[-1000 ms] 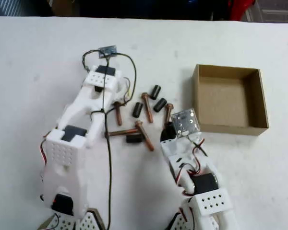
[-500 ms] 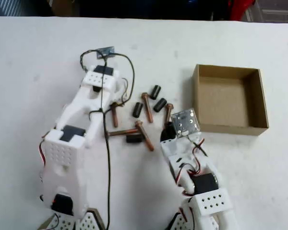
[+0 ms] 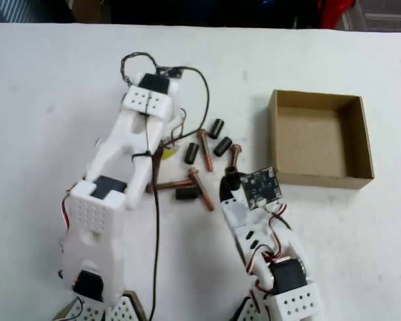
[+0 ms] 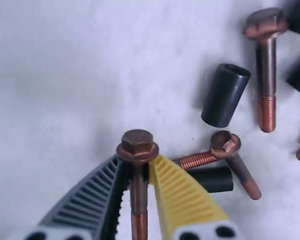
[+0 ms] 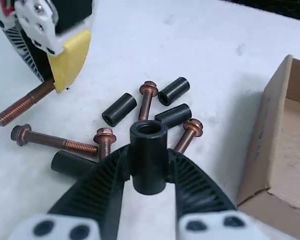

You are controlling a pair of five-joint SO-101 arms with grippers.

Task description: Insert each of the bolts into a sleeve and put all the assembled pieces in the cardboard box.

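**Tool state.** My left gripper [image 4: 138,166] is clamped on a bolt [image 4: 138,197]. The grey and yellow fingers press the shank just below the hex head, and the head stands clear of the fingertips. My right gripper [image 5: 149,162] is clamped on a sleeve [image 5: 149,142], held across its body with one open end facing the wrist camera.

**Governing relation.** In the right wrist view, the bolt's threaded end [image 5: 21,111] projects free from between the left fingers. It is well apart from the held sleeve, on the far side of the loose parts. The bolt's long axis appears to run across the sleeve's bore rather than in line with it, though its exact heading is hard to judge from this angle. In my judgement the next move depends on turning the thread tip toward the open bore and bringing the two axes into line before closing the gap.

**Loose stock.** Four loose bolts [image 3: 204,148] and four loose sleeves [image 3: 191,153] lie flat in a cluster near the middle of the table [image 3: 53,67], between the two grippers.

**Container.** The cardboard box [image 3: 319,179] stands open toward the table's right edge, just beside the right gripper. It holds no assembled piece. The right arm is the nearer one for delivery
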